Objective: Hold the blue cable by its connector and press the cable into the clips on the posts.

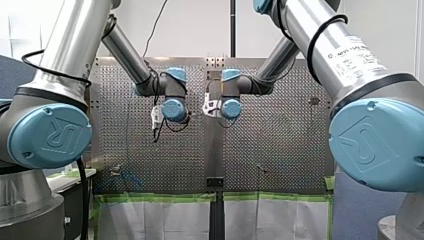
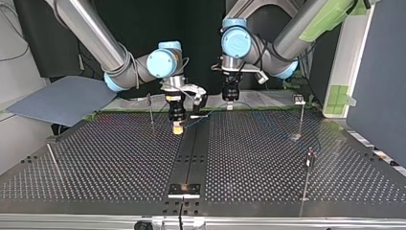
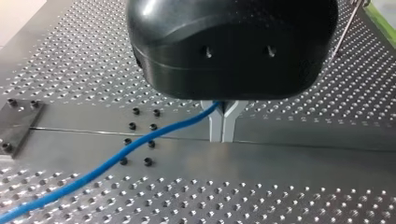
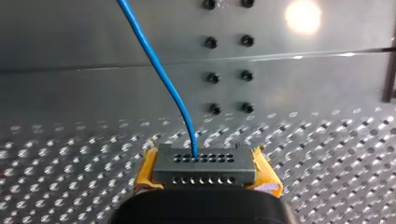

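Observation:
The grey connector (image 4: 205, 169) is clamped between the yellow pads (image 4: 145, 171) of my right gripper (image 4: 204, 161), which is shut on it well above the table. The blue cable (image 4: 159, 70) leaves the connector's top and runs ahead over the centre strip. In the left wrist view the blue cable (image 3: 116, 158) passes between the metal fingers (image 3: 215, 128) of my left gripper (image 3: 221, 136), shut on it well above the plate. In the top view my right gripper (image 2: 178, 127) stands left of the middle and my left gripper (image 2: 229, 104) a little behind and to its right.
Thin posts with clips (image 2: 151, 109) stand on the perforated table: one behind my right gripper, two at the top view's right (image 2: 300, 115) (image 2: 307, 175) and one at its left (image 2: 53, 160). A small metal plate (image 2: 184, 190) sits on the centre strip near the front edge.

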Motion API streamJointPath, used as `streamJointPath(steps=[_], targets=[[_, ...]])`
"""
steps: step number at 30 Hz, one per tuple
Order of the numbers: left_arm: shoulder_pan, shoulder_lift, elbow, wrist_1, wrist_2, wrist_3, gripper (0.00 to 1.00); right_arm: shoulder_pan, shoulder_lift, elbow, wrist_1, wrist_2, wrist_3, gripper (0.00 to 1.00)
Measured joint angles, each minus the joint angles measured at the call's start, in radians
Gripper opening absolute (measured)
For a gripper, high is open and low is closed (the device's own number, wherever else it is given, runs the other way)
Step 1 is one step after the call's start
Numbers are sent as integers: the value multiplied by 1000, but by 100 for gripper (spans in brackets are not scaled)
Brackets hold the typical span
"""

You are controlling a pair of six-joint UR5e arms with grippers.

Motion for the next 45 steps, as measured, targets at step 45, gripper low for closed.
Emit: streamJointPath(steps=[45], targets=[[-47,-322,-16,253,-41,41,0,-127,306,434,-434,85,121,0]])
